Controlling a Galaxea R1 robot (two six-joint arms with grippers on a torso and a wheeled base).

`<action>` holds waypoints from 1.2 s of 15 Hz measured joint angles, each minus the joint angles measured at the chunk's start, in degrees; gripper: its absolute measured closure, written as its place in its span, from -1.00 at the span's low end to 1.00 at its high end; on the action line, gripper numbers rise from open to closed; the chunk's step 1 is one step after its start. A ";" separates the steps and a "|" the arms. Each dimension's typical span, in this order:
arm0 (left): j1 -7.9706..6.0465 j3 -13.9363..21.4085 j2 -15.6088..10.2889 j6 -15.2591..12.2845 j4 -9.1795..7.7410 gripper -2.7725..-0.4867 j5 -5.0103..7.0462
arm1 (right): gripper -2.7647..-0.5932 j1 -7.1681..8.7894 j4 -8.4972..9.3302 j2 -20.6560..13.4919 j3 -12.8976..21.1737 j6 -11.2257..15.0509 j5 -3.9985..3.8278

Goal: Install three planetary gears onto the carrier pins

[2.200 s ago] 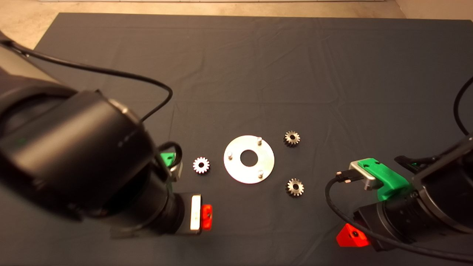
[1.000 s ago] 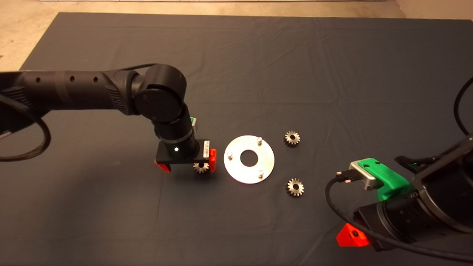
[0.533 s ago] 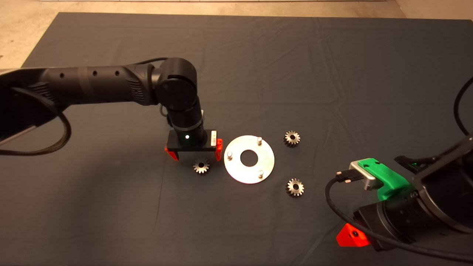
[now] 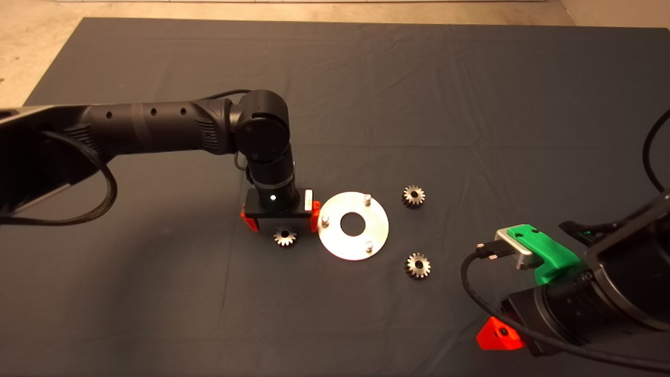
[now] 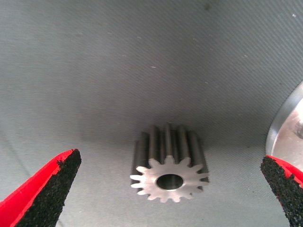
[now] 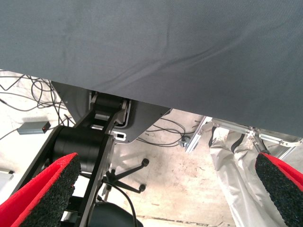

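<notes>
While the right tool [image 4: 494,335] sits parked at the near right edge, mostly cut off, pads spread wide on nothing, the nearest gear [image 4: 418,265] lies flat on the wrinkly dark mat [image 4: 445,104]. Left tool [image 4: 283,218] has slid toward the shiny disc [image 4: 353,225] since half a second ago, now spread wide around the toothed steel gear [image 4: 285,237], not touching it. Furthest gear [image 4: 413,196] sits beyond the disc's three bare pins [image 4: 368,199].
</notes>
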 joint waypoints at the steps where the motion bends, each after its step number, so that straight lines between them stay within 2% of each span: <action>1: 0.11 -0.04 0.11 0.00 0.00 -1.00 -0.02 | -0.99 0.00 0.00 0.01 0.02 0.00 0.00; 4: 0.28 -0.23 0.11 0.05 0.09 -1.00 -0.02 | -0.99 -0.02 0.00 0.00 0.02 0.00 0.02; 8: 2.05 -0.23 0.11 0.05 0.22 -1.00 0.00 | -0.99 0.00 0.00 0.02 0.02 0.00 0.01; 11: 2.16 -0.23 0.11 0.04 0.44 -0.91 0.00 | -0.99 -0.02 0.00 0.02 0.02 0.00 0.00; 15: 2.18 -0.15 0.09 0.02 1.04 -0.91 0.00 | -0.99 -0.02 0.00 0.02 0.02 0.00 0.02; 18: 2.18 -0.04 -0.60 0.05 1.57 -0.78 -0.05 | -0.99 0.00 0.00 0.02 0.02 0.00 0.00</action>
